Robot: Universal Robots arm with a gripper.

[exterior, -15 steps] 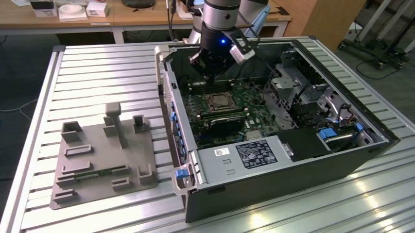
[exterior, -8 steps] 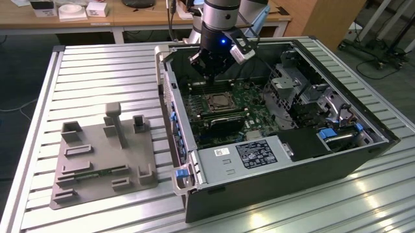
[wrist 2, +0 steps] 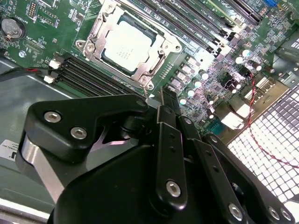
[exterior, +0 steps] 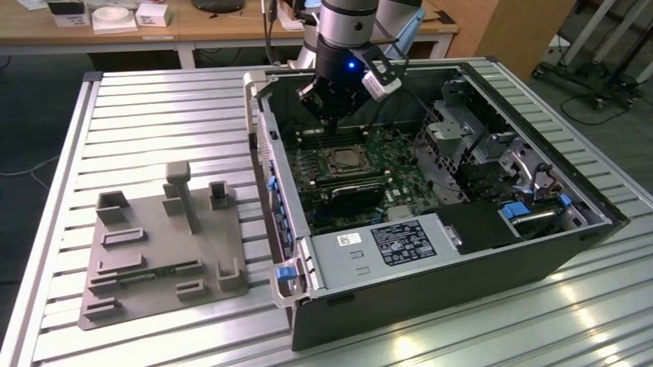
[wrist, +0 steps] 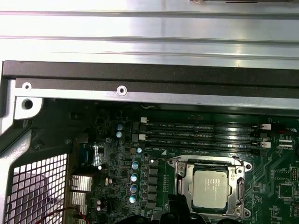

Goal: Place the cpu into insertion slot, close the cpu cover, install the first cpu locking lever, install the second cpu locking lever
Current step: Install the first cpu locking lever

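Note:
The cpu (wrist 2: pixel 126 46) lies flat in the insertion slot (wrist 2: pixel 86 45) on the green board, its silvery top facing up. The cpu cover (wrist 2: pixel 159 53) lies down around it as a silvery frame, seen again in the first wrist view as cpu cover (wrist: pixel 184 186) around the cpu (wrist: pixel 210 186). My gripper (wrist 2: pixel 167 93) hangs above the board just beside the socket, fingers shut with nothing between them. In the exterior view the gripper (exterior: pixel 332 115) is inside the open computer case, above and behind the cpu (exterior: pixel 342 160). How the locking levers stand I cannot make out.
Long black memory slots (wrist 2: pixel 88 77) run beside the socket. A black card (exterior: pixel 352 195) and a grey power supply box (exterior: pixel 393 245) lie nearer the case front. The case wall (wrist: pixel 140 74) and a perforated rear grille (wrist 2: pixel 266 135) are close. A grey fixture plate (exterior: pixel 153 245) rests on the table.

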